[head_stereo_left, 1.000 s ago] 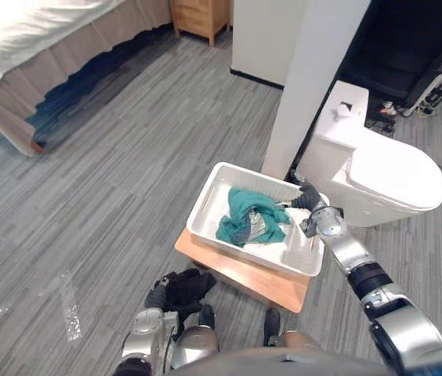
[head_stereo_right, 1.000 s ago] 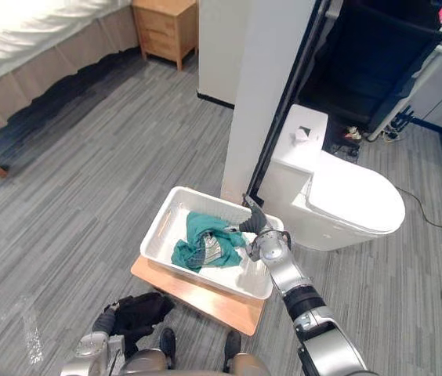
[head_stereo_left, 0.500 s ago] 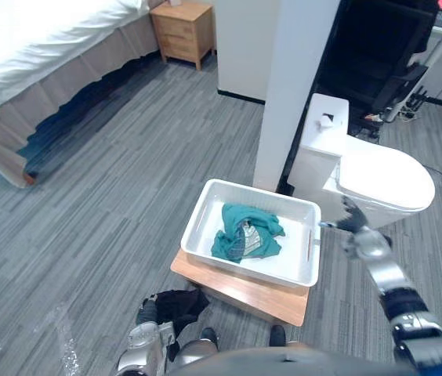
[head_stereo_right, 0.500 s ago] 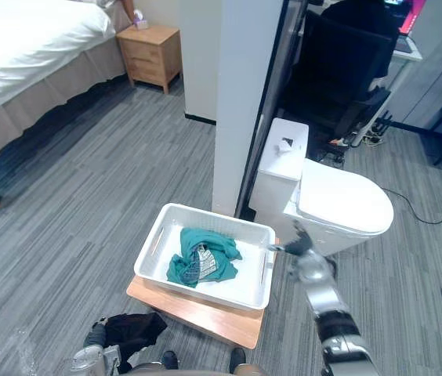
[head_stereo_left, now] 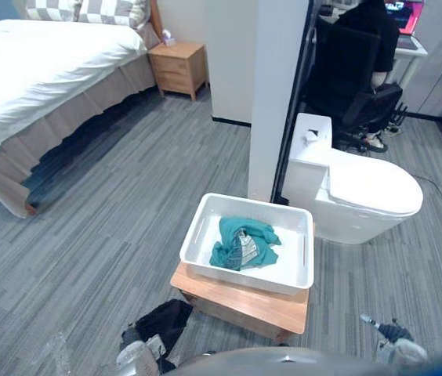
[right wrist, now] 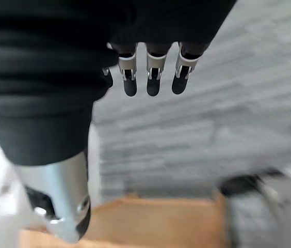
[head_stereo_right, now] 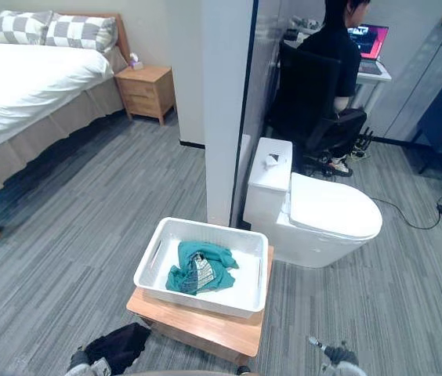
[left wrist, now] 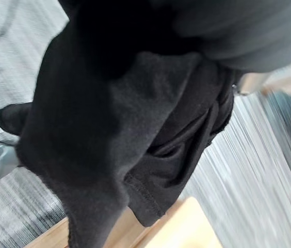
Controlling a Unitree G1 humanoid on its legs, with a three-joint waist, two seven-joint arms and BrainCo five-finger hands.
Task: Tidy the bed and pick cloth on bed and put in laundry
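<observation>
A white laundry basket [head_stereo_left: 254, 203] stands on a low wooden stool [head_stereo_left: 240, 303] and holds a crumpled teal cloth [head_stereo_left: 242, 243]. My left hand [head_stereo_left: 133, 356] hangs low at the near left of the stool, shut on a black cloth [head_stereo_left: 164, 319]. That black cloth [left wrist: 114, 134] drapes over the hand in the left wrist view. My right hand [head_stereo_left: 391, 335] hangs low at the near right, away from the basket. Its fingers [right wrist: 153, 77] are straight and hold nothing. The bed [head_stereo_left: 41, 70] with its white cover lies at the far left.
A white toilet [head_stereo_left: 362, 192] stands just right of the basket, beside a white pillar [head_stereo_left: 280, 86]. A wooden nightstand [head_stereo_left: 179, 67] sits beside the bed. A person [head_stereo_right: 345, 35] sits in a black chair at a desk at the far right. Grey floor lies between bed and basket.
My right hand has left the basket's right edge and dropped to the lower right. The camera has tipped up, showing more of the room. The left hand still holds the black cloth.
</observation>
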